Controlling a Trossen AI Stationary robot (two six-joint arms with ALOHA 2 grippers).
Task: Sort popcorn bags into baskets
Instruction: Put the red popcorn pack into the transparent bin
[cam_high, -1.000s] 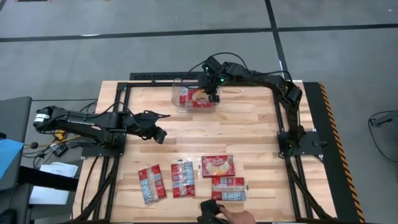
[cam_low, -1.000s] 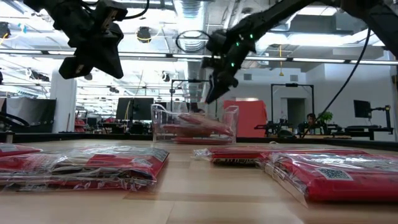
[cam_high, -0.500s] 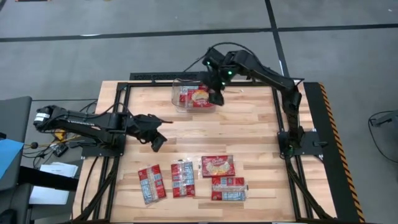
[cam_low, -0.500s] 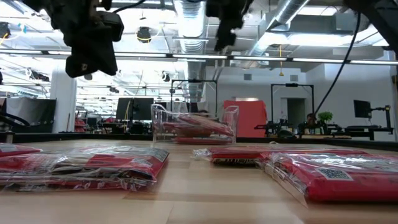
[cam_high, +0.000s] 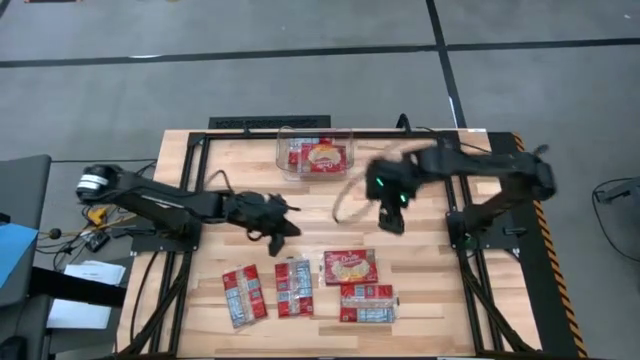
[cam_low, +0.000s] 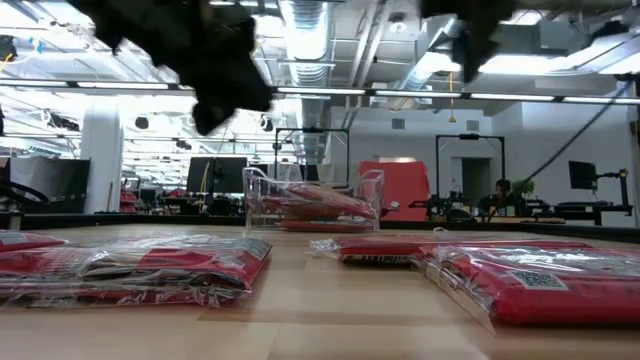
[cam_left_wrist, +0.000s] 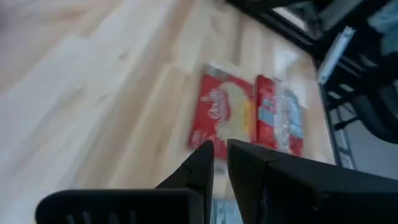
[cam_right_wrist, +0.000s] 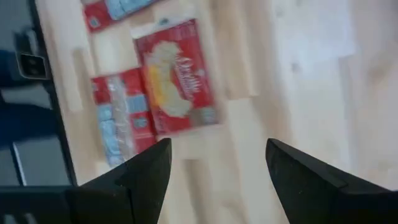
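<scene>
Four popcorn bags lie flat near the table's near edge: two red and pale-blue ones (cam_high: 244, 294) (cam_high: 294, 288), one with a yellowish picture (cam_high: 350, 266), and another blue-panelled one (cam_high: 367, 303). The clear tub (cam_high: 315, 155) stands at the far edge with red bags (cam_high: 322, 156) lying inside. My left gripper (cam_high: 281, 226) hovers above the table, just far of the near-left bags, fingers together (cam_left_wrist: 220, 163). My right gripper (cam_high: 391, 216) hangs open (cam_right_wrist: 214, 171) over the table's middle, far-right of the picture bag (cam_right_wrist: 177, 78). Neither touches anything.
Bare wood lies between the tub and the row of bags. A black metal frame (cam_high: 205, 140) runs around the tabletop. In the low view the bags (cam_low: 130, 262) (cam_low: 530, 280) fill the foreground and the tub (cam_low: 312, 203) stands behind them.
My right gripper has risen from the tub and swung quickly toward the near edge and the table's right, over the middle. My left gripper has moved right and toward the near edge, closer to the bags. A person's hand at the near edge has withdrawn.
</scene>
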